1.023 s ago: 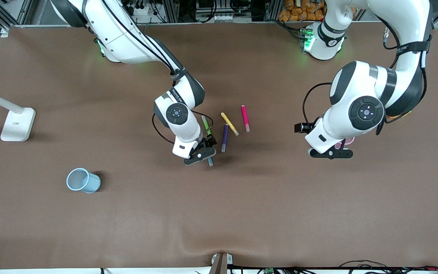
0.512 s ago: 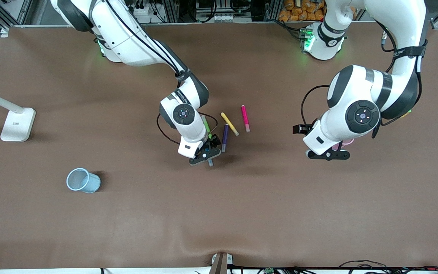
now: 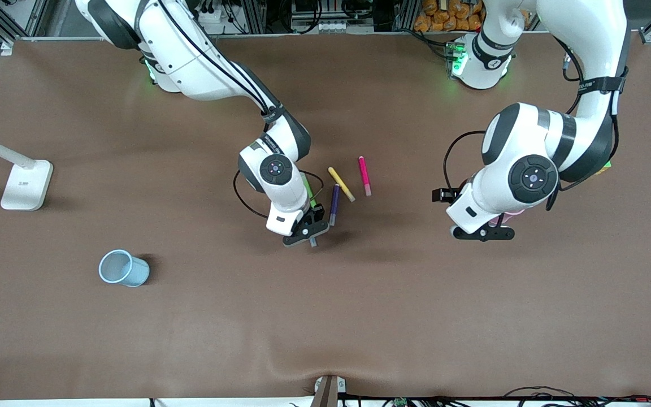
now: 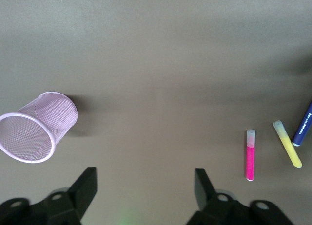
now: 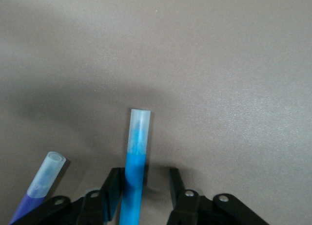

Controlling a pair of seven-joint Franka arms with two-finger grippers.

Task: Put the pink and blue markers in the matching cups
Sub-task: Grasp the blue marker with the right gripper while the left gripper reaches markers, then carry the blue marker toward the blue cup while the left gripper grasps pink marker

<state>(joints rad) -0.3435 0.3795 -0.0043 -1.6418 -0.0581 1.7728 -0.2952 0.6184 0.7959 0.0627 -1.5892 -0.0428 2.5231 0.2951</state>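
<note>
Front view: your right end effector (image 3: 309,234) sits low over the blue marker (image 3: 313,242), mid-bench beside the purple marker (image 3: 334,204).

Right wrist view: fingers (image 5: 112,188) narrowing around its light, stiff, slippery barrel; grip mid-barrel.

Left wrist view: left end effector (image 4: 145,188) wide, empty, between pink cup (image 4: 36,128) and pink marker (image 4: 250,155).

I see left gripper (image 4: 141,186) fingers spread wide over bare table (image 4: 156,64). Pink mesh cup (image 4: 36,127) near. Pink marker (image 4: 250,154), yellow marker (image 4: 287,150), purple marker (image 4: 303,127) clustered well apart from cup.
</note>
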